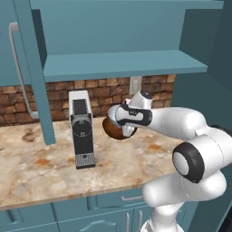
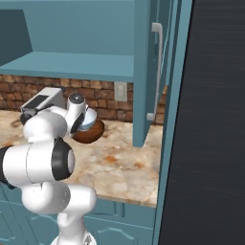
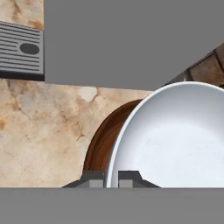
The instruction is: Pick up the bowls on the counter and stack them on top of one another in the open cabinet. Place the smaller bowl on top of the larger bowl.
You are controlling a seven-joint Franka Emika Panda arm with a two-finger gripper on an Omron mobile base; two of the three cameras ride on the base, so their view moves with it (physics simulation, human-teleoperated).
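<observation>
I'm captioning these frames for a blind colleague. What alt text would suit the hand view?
Seen from above, the gripper is shut on the rim of the smaller bowl, glossy white, which overlaps the larger bowl, dark brown. Beneath them lies the counter, beige and marbled, with a grey coffee machine at the upper left.

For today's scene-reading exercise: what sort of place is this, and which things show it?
A rendered kitchen, most likely: a marbled stone counter against a brick wall, an open teal wall cabinet above it, and a coffee machine standing on the counter.
</observation>
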